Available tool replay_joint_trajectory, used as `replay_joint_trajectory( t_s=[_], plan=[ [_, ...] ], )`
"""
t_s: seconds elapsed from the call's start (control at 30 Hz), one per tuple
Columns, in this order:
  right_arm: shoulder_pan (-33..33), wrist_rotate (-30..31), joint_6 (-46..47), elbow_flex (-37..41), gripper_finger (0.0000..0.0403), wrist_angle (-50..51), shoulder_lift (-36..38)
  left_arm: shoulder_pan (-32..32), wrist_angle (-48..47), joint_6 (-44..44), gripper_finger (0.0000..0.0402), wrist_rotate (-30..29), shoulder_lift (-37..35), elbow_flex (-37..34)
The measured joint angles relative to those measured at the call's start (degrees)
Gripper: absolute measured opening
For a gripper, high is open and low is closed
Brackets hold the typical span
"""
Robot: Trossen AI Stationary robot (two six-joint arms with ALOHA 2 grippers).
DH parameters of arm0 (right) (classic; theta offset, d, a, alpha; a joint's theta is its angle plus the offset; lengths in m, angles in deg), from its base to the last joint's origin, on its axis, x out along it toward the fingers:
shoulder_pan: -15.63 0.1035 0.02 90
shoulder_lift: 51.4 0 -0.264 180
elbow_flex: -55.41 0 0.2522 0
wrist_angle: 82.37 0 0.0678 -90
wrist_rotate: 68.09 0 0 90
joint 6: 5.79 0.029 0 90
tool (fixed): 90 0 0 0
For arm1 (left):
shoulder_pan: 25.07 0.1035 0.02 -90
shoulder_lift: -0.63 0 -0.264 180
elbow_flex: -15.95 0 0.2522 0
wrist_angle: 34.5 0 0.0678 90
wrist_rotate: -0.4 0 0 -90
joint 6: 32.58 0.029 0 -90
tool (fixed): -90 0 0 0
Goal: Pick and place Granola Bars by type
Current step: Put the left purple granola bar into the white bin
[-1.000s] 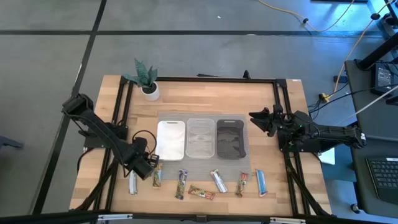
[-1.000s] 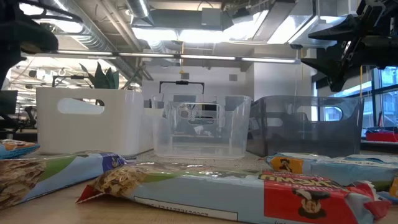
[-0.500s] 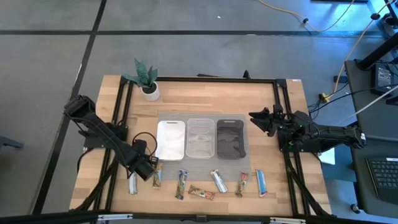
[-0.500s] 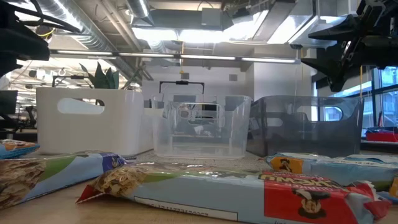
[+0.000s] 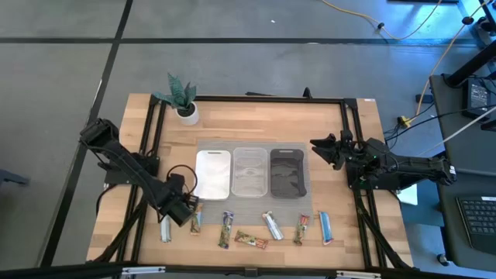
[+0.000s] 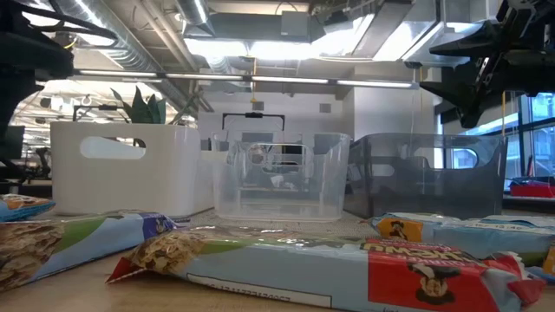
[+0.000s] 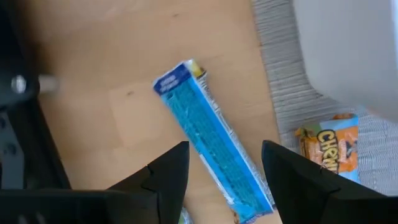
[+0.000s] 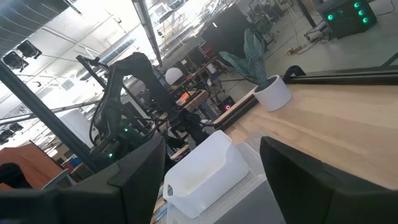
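Several granola bars lie in a row along the table's near edge, among them a blue one (image 5: 165,228), a brown one (image 5: 195,217), a silver one (image 5: 272,225) and another blue one (image 5: 326,227). My left gripper (image 5: 186,211) hangs open over the near-left bars. In the left wrist view its fingers (image 7: 168,180) stand on either side of the blue bar (image 7: 211,134), which lies flat on the wood. My right gripper (image 5: 316,146) hovers open, right of the dark tray (image 5: 287,172), with nothing between its fingers.
White (image 5: 212,173), clear (image 5: 249,172) and dark trays stand side by side on a grey mat (image 5: 232,205) at mid-table. A potted plant (image 5: 184,105) stands at the far left. An orange-labelled bar (image 7: 329,146) lies on the mat's edge beside the blue bar.
My left arm has shifted slightly over the near-left bars; its dark outline at the low view's top left has changed shape. The bars and my right arm have kept still.
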Motion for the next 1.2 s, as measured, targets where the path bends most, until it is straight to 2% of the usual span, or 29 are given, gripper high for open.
replay_joint_trajectory(
  t_s=[0.17,0.43,0.6,0.83,1.2],
  plan=[
    [0.0,0.0,0.1,0.0,0.0267,0.0,0.0,-0.7,0.0,4.6,0.0192,-0.3,0.0,0.0],
    [0.0,0.0,0.0,0.0,0.0267,0.0,0.0,-0.7,0.5,1.9,0.0191,-0.9,1.0,0.0],
    [0.0,0.3,0.0,0.0,0.0267,0.0,0.0,-0.7,2.3,3.3,0.0190,-0.3,4.1,0.0],
    [0.0,0.9,0.0,0.0,0.0267,0.0,0.0,-0.7,4.3,3.7,0.0189,5.1,8.5,0.0],
    [0.0,1.5,-0.2,0.0,0.0267,0.0,0.0,-0.7,7.5,3.8,0.0176,6.3,12.2,0.2]
  ],
)
